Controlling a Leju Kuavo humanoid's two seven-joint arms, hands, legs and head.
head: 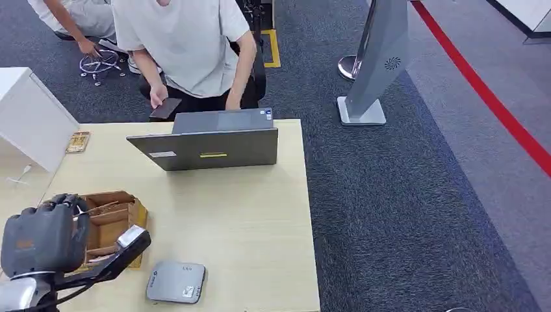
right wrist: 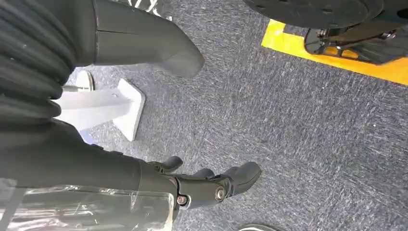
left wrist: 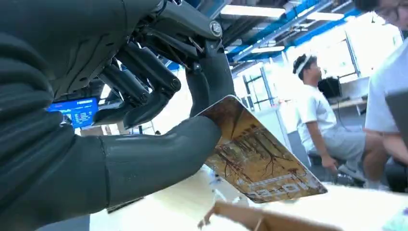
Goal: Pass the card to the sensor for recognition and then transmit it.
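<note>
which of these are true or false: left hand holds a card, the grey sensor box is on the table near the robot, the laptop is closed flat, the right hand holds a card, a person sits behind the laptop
1. The left hand holds a card. True: the card is pinched between the thumb and the fingers.
2. The grey sensor box lies on the table near the robot. True.
3. The laptop is closed flat. False: its lid stands open, back towards the robot.
4. The right hand holds a card. False: it holds nothing and hangs over the carpet.
5. A person sits behind the laptop. True: at the table's far edge, holding a dark phone.
</note>
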